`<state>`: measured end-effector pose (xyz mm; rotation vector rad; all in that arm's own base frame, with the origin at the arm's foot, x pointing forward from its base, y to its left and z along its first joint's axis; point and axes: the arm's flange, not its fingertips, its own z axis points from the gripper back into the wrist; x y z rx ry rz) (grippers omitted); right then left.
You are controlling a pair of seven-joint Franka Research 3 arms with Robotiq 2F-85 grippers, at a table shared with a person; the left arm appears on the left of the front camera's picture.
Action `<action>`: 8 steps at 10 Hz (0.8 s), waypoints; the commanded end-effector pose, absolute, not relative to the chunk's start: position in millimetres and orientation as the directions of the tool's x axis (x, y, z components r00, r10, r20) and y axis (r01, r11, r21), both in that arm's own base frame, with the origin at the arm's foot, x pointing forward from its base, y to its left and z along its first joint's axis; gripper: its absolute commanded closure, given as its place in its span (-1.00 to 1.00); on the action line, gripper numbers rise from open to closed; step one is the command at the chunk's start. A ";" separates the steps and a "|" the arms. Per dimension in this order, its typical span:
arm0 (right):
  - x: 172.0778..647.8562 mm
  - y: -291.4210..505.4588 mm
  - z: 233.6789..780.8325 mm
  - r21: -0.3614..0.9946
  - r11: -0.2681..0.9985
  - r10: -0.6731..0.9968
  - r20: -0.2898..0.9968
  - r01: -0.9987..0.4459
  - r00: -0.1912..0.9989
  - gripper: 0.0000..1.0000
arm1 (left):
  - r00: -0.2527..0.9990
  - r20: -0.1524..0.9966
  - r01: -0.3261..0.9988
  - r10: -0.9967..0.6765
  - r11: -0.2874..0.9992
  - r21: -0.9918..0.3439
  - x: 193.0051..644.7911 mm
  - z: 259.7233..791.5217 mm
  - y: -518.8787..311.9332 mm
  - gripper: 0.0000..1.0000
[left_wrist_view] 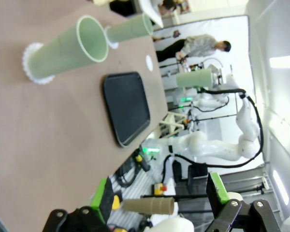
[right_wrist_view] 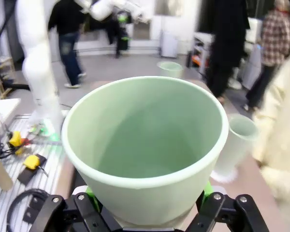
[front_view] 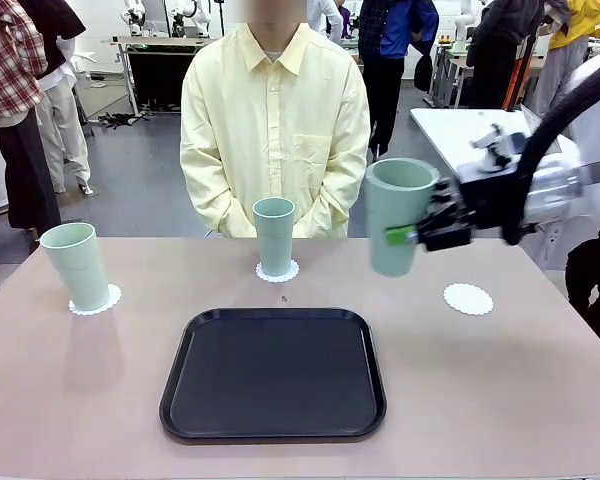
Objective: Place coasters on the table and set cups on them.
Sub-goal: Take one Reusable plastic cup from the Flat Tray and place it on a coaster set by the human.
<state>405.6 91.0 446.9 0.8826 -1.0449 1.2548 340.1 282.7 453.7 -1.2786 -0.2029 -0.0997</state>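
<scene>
Three mint-green cups show in the front view. The left cup point(front_view: 75, 265) stands on a lacy white coaster point(front_view: 95, 300). The middle cup point(front_view: 274, 235) stands on another coaster point(front_view: 277, 271) in front of the person. My right gripper point(front_view: 412, 236) is shut on the third cup point(front_view: 398, 215), upright in the air left of and above a bare coaster point(front_view: 468, 298). In the right wrist view this cup point(right_wrist_view: 145, 145) sits between the right gripper's point(right_wrist_view: 145, 215) fingers. My left gripper point(left_wrist_view: 159, 193) is open and off the table's edge, far from the nearest cup point(left_wrist_view: 70, 48).
A black tray point(front_view: 274, 372) lies at the middle front of the beige table point(front_view: 540, 400). A person in a pale yellow shirt point(front_view: 274, 120) stands at the far edge, hands down. A white table point(front_view: 460, 125) is behind on the right.
</scene>
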 end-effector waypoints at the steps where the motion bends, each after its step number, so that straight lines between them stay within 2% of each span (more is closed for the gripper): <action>1: 446.3 25.3 455.2 0.023 0.266 0.301 0.948 -0.964 0.106 -0.71 | 0.977 0.210 0.188 0.047 0.288 -0.939 339.1 455.3 282.5 -1.00; 5: 465.0 -76.0 453.0 0.074 0.387 0.265 0.946 -0.919 0.187 -0.71 | 0.977 0.210 0.188 0.047 0.288 -0.939 339.1 455.3 282.5 -1.00; 7: 465.4 -81.7 448.8 0.084 0.403 0.240 0.951 -0.911 0.194 -0.71 | 0.977 0.210 0.188 0.047 0.288 -0.939 339.1 455.3 282.5 -1.00; 8: 462.9 -85.8 446.3 0.045 0.411 0.273 0.947 -0.910 0.171 -0.71 | 0.977 0.210 0.188 0.047 0.288 -0.939 339.1 455.3 282.5 -1.00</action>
